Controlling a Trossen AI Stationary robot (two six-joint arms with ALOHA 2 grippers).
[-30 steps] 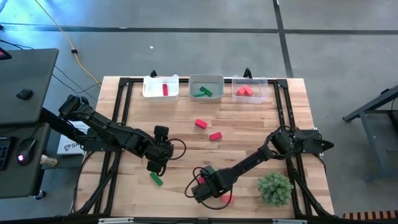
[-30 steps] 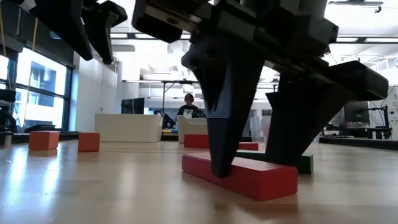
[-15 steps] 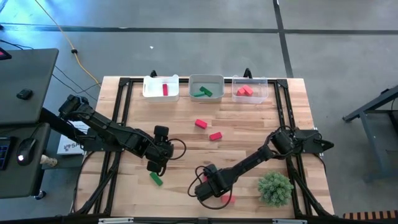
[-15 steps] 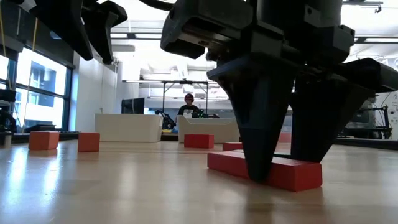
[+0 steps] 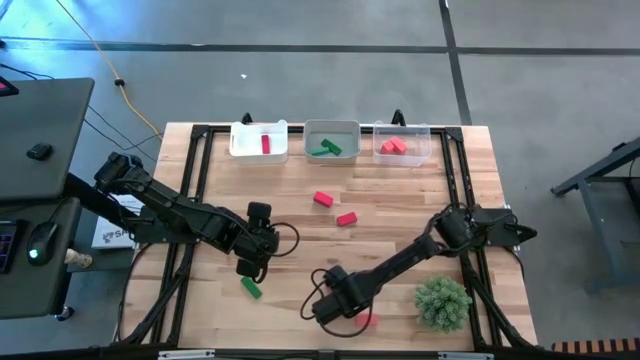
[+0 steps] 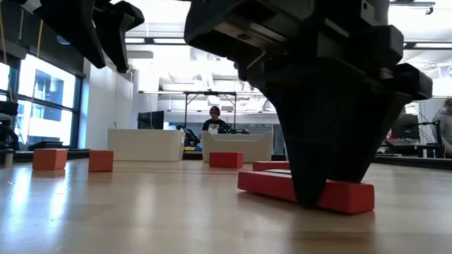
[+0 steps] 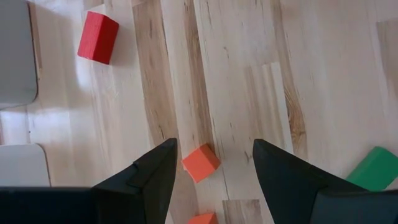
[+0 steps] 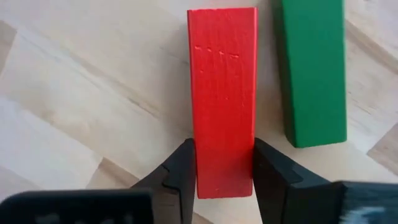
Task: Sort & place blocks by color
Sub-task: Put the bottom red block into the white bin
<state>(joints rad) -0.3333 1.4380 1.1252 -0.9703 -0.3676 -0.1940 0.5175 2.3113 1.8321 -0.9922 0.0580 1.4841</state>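
Just beside the plant [image 5: 442, 303], the right gripper [image 8: 224, 177] clamps a red bar [image 8: 224, 99] for sorting; farther off, the left gripper [image 7: 214, 168] hangs open over an orange cube [image 7: 200, 163].

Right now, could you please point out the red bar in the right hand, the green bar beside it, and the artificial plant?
red bar [image 8: 222, 93], right wrist view, top face.
green bar [image 8: 311, 74], right wrist view, top face.
artificial plant [image 5: 442, 303], high view, centre of foliage.
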